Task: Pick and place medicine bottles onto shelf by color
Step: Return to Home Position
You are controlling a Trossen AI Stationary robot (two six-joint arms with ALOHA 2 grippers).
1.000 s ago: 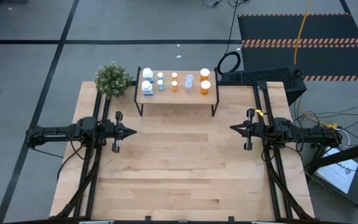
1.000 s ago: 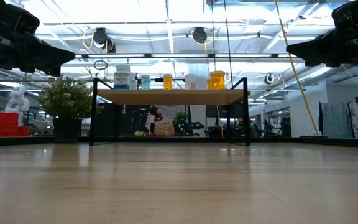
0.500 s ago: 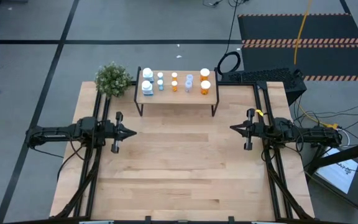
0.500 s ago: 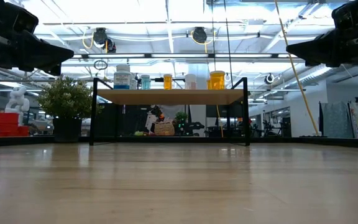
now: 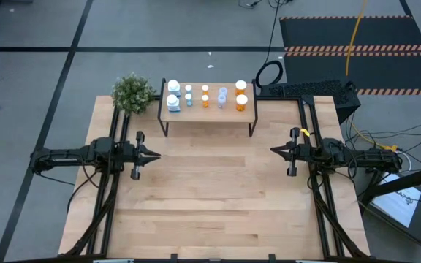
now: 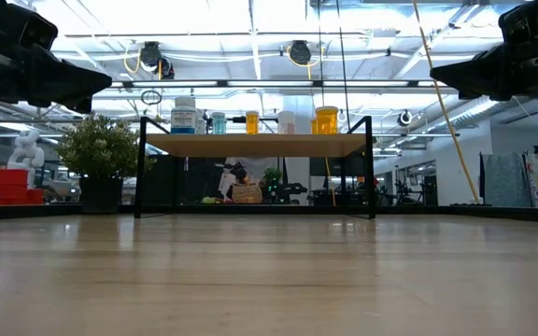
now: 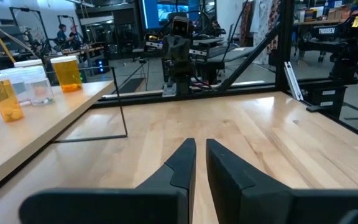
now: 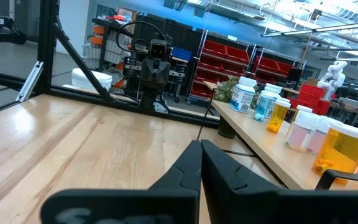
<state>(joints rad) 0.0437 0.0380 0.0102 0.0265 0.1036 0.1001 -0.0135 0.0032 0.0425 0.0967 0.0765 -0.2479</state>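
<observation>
The shelf (image 5: 209,111) stands at the table's far middle on black legs. On its board stand several white-capped bottles: white and pale blue ones at the left (image 5: 173,96), small orange ones in the middle (image 5: 205,101), two lavender ones (image 5: 222,96) and larger orange ones at the right (image 5: 241,98). They also show in the low view (image 6: 250,121). My left gripper (image 5: 156,154) hovers at the table's left, shut and empty. My right gripper (image 5: 273,150) hovers at the table's right, shut and empty. The fingertips point at each other across the bare middle.
A potted green plant (image 5: 133,93) stands at the far left, beside the shelf. A black cable coil (image 5: 269,73) and equipment lie past the table's far right corner. Bare tabletop (image 5: 210,190) lies between the two grippers and toward the near edge.
</observation>
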